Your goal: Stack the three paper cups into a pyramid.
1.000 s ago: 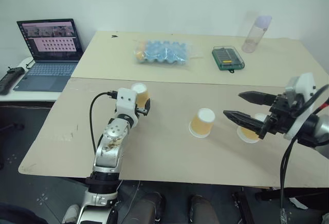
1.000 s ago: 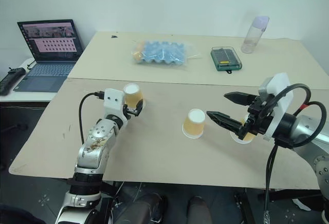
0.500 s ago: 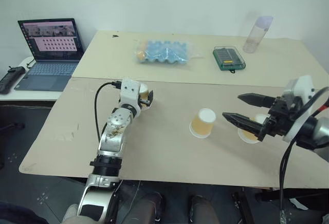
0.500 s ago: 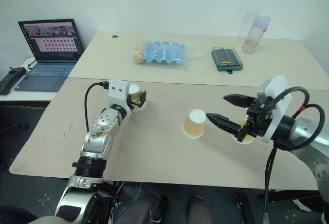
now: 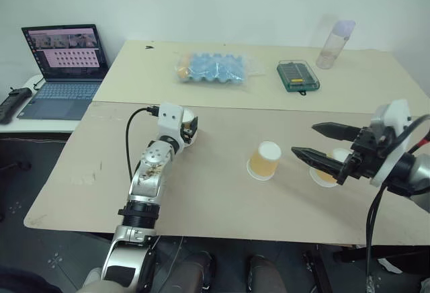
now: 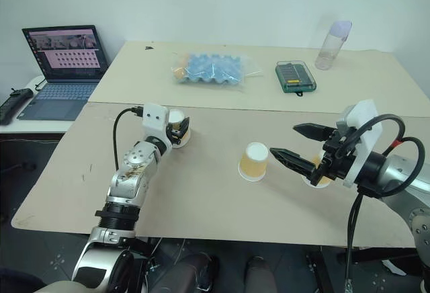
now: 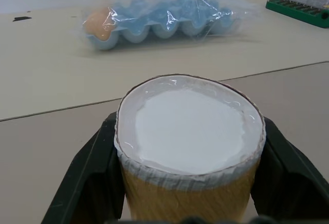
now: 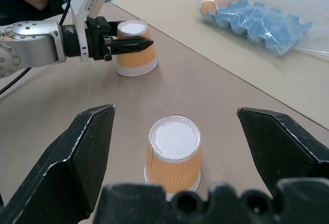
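Cups on near counter board, all upside down. L tool (image 6: 179,129) clamped on one cup (image 7: 187,147) by the board's back edge, L side — fingers (image 8: 129,43) pressed to its sides. Middle cup (image 5: 265,160) alone at board centre, well apart. R tool (image 5: 316,142) spread wide, holding nothing — third cup (image 5: 326,174) partly hidden behind it, twd R edge.

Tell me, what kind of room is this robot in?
Probably a lab or office workroom. A laptop sits open on a side desk, plain work tables stand against a bare white wall, and a green parts case lies out.
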{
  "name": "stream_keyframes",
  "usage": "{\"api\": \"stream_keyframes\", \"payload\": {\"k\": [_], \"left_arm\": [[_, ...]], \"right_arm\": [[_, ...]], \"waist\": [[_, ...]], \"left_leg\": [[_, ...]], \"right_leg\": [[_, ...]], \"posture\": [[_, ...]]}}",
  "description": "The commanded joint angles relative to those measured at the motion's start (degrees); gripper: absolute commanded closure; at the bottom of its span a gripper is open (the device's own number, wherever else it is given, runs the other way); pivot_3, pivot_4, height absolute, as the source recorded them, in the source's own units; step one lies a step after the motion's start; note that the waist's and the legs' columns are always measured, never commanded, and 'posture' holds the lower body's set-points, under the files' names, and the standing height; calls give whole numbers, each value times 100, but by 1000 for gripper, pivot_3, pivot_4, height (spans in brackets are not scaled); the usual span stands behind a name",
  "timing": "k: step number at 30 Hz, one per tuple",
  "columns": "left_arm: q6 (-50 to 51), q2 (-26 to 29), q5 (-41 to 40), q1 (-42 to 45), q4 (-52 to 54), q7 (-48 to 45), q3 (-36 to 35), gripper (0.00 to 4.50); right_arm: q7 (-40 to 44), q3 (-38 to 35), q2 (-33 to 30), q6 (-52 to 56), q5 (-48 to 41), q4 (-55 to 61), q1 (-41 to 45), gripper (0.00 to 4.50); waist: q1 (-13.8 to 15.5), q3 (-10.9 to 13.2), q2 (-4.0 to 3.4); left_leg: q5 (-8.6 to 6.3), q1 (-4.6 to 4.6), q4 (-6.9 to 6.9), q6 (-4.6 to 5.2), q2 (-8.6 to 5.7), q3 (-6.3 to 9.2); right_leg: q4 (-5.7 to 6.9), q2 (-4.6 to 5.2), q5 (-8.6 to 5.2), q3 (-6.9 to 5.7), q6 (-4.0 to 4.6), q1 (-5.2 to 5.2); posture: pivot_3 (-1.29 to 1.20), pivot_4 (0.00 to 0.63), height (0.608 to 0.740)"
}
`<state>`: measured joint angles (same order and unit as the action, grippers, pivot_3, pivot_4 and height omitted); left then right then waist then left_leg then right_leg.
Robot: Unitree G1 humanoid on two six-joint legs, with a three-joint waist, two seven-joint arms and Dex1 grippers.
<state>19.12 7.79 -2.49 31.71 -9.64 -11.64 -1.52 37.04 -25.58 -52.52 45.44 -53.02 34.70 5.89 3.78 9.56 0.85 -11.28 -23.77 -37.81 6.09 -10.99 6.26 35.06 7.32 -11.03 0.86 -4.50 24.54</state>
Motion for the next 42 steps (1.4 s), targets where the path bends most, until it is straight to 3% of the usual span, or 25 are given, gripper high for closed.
{"api": "stream_keyframes", "payload": {"k": [1,9,15,18,24,42], "left_arm": [[-256,172,-259,310,126,-545,30,1976],[-774,823,-1349,856,-266,-3685,430,1976],[-17,1154,-1700,1550,-1421,-5274,648,1976],[-167,1282,-1532,1725,-1773,-6101,1014,1976],[-422,1012,-1364,1903,-2125,-6754,1432,1976],[-1186,674,-803,2108,-2821,-6665,1489,1976]], "right_arm": [[-56,-216,-24,-113,-7,151,57,0],[-180,-147,-6,-136,103,111,84,0],[-249,-279,-26,-96,73,179,77,0],[-289,-406,-40,-78,54,223,1,0],[-387,-616,-16,-44,58,345,-173,0],[-516,-872,-52,-63,-167,485,-365,0]], "waist": [[0,0,0],[-27,-1,-1],[-86,0,-1],[-112,0,-1],[-120,0,-1],[-154,0,-1]], "left_leg": [[0,0,0,0,0,0],[-1,-3,0,1,-2,-1],[0,-3,0,1,-1,0],[-1,-3,0,3,-1,1],[-7,-6,0,13,-4,1],[-8,-7,0,14,-2,1]], "right_leg": [[0,0,0,0,0,1],[-2,1,0,0,1,6],[2,-2,1,0,1,9],[1,-2,0,0,1,9],[-7,3,0,1,1,7],[-6,4,0,3,0,-7]], "posture": [[0,150,740],[0,150,740],[0,150,740],[0,150,740],[0,150,740],[0,150,740]]}}
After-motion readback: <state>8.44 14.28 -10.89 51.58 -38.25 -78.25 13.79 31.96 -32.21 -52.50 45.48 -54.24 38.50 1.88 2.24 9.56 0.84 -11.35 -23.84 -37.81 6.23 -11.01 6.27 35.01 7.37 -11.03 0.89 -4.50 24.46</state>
